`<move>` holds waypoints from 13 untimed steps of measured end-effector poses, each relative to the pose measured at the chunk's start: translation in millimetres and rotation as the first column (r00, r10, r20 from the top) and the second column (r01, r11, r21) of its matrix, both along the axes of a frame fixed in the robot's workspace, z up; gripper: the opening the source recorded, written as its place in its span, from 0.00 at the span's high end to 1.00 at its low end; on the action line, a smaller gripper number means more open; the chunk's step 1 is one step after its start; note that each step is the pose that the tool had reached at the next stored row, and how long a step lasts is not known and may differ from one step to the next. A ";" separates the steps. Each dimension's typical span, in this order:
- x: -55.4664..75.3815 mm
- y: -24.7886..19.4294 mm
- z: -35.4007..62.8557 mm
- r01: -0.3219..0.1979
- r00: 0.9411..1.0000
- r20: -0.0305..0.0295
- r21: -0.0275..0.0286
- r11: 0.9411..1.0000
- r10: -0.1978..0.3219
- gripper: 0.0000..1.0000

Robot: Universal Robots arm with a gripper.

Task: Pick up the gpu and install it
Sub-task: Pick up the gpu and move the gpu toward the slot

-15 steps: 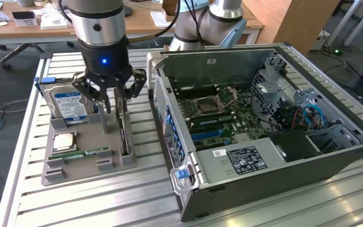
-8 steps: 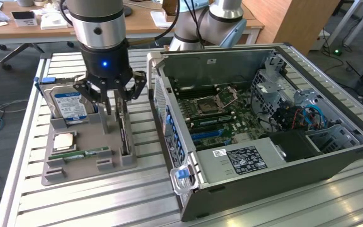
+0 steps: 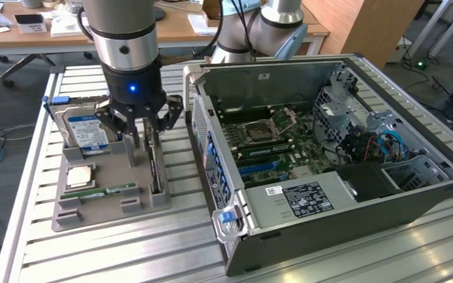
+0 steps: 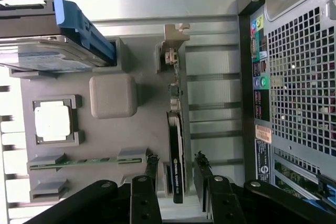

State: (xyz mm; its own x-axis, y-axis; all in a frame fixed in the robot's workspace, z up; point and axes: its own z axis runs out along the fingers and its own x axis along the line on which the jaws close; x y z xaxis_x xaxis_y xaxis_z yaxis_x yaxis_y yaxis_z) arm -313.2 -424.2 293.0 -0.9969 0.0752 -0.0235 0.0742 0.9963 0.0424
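The gpu [image 3: 156,172] is a thin dark card standing on edge in a slot of the grey holder tray [image 3: 92,219]. In the wrist view the gpu [image 4: 176,145] runs lengthwise, its pale metal bracket [image 4: 176,36] at the far end. My gripper [image 3: 144,140] hangs just above the card's near end. The gripper [image 4: 176,162] is open, its dark fingers [image 4: 151,165] standing on either side of the card with a gap on each side. Nothing is gripped.
On the tray also sit a blue-labelled hard drive [image 3: 85,131], a square processor [image 3: 81,175] and a green memory stick [image 3: 110,191]. The open computer case [image 3: 329,165] lies close by on the exterior view's right, its motherboard [image 3: 270,144] exposed. Desks stand behind the slatted table.
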 end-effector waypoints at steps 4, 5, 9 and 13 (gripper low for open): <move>0.0 0.0 -5.9 0.000 1.000 0.000 0.000 1.000 0.000 0.58; 0.0 0.0 -6.8 0.000 1.000 0.000 0.000 1.000 0.000 0.58; 0.0 0.0 -7.2 0.000 1.000 0.000 0.000 1.000 0.000 0.58; 1.9 0.0 -7.7 0.000 1.000 0.000 0.000 1.000 0.000 0.58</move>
State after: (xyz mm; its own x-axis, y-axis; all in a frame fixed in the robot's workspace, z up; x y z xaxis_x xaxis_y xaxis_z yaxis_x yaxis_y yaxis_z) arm -311.4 -424.2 285.2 -0.9969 0.0750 -0.0234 0.0739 0.9964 0.0421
